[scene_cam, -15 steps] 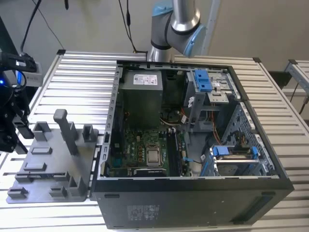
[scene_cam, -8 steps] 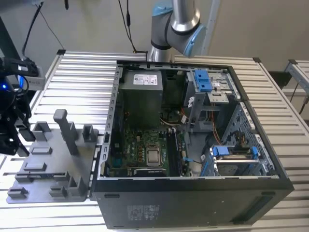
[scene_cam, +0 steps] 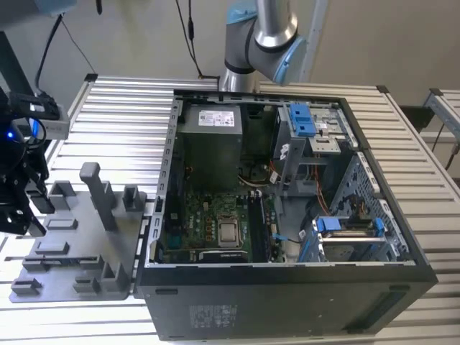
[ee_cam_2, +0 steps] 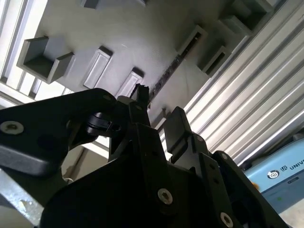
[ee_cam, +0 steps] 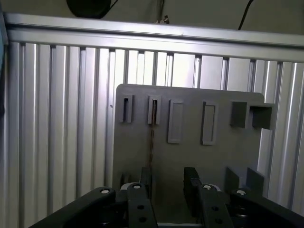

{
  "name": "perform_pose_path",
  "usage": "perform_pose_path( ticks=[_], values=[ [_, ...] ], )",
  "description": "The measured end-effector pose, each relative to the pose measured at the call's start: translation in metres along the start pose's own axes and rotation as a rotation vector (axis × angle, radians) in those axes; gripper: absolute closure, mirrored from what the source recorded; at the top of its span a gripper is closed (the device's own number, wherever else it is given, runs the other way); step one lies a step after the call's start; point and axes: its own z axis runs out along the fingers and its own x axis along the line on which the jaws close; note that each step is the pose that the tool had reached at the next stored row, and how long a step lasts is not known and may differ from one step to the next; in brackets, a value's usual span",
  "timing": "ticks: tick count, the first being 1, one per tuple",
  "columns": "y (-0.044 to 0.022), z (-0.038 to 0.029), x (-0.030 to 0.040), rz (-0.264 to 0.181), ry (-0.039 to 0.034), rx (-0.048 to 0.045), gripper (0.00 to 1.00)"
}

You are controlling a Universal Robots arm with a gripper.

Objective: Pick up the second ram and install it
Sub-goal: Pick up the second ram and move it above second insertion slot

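The second ram (ee_cam: 152, 142) stands on edge in a narrow slot of the grey moulded tray (ee_cam: 190, 156), seen as a thin dark strip. It shows the same way in the second wrist view, as the ram (ee_cam_2: 167, 72) in the tray (ee_cam_2: 142, 38). My gripper (ee_cam: 168, 185) hovers just above the tray, open, with nothing between its fingers. The ram's line runs under one finger (ee_cam: 145, 180), off the middle of the gap. In the second wrist view the gripper (ee_cam_2: 159, 111) is also open. At the exterior view's left, the gripper (scene_cam: 29, 215) hangs over the tray (scene_cam: 79, 237).
An open black computer case (scene_cam: 287, 287) lies at the exterior view's right of the tray, with its motherboard (scene_cam: 208, 223), power supply (scene_cam: 210, 144) and blue drive-bay clips (scene_cam: 302, 118). A tall grey post (scene_cam: 97, 190) rises from the tray. The ribbed aluminium table (scene_cam: 122, 115) lies underneath.
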Motion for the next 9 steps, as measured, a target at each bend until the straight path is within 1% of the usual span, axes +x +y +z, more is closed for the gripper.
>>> perform_pose_path(
  ticks=[5, 9],
  values=[
    [0.0003, 0.0026, 0.0001, 0.0, 0.0003, 0.0, 0.58],
    [0.0004, 0.0027, 0.0001, 0.0, 0.0003, 0.0, 0.58]
  ],
)
